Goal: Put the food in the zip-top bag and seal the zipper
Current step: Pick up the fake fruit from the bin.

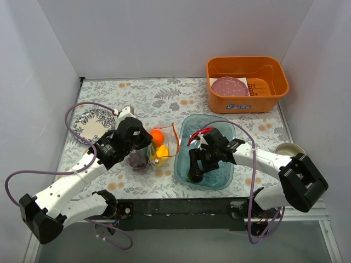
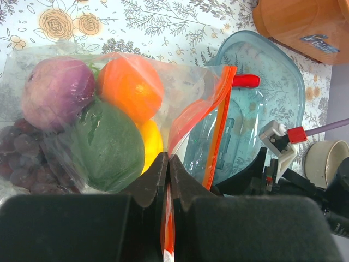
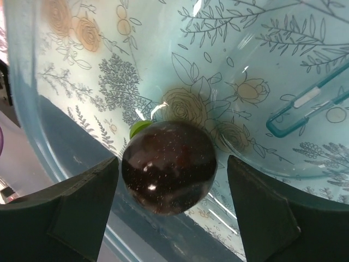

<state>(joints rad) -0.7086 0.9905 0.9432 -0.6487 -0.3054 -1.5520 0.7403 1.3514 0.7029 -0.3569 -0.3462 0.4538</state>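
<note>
The clear zip-top bag lies left of the blue tray and holds a purple onion, an orange, a green avocado, a yellow pepper and dark grapes. My left gripper is shut on the bag's red-orange zipper at the mouth. A red chilli lies at the tray's far end. My right gripper is open inside the tray. Its fingers straddle a dark eggplant without touching it.
An orange basket with a pink dotted disc stands at the back right. A patterned plate lies at the far left. A white bowl sits by the right arm. White walls enclose the flowered table.
</note>
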